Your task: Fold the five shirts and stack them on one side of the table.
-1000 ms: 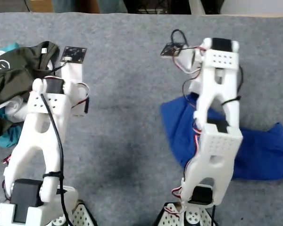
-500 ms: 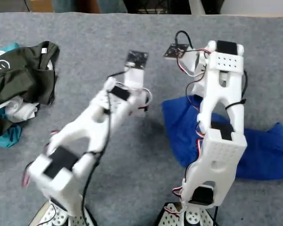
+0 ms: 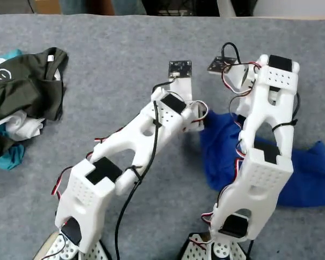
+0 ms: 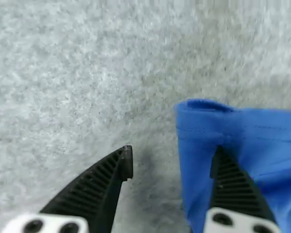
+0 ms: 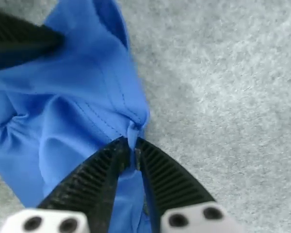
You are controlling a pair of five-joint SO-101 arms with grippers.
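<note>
The left gripper (image 4: 174,167) is standing wide open and gripping nothing. 1 of its 2 ribbed black fingers is lying against the hemmed edge of the blue shirt (image 4: 252,141); the other is hanging over bare cloth surface. The right gripper (image 5: 132,148) is pinching shut on a small raised fold of the same smooth, stitched blue fabric, which is bunching into soft creases beside it.

In the high view the white, perforated left arm (image 3: 130,146) is stretching diagonally from its base at 7 o'clock toward the table centre, ending at the shirt's far left corner. The right arm (image 3: 265,151) is rising from 5 o'clock and covering part of the shirt, which is lying rumpled at 4 o'clock. A loose pile of shirts (image 3: 21,92), dark olive, teal and white, is resting at 9 o'clock. The table (image 3: 124,54) is showing a grey, felt-like nap.
</note>
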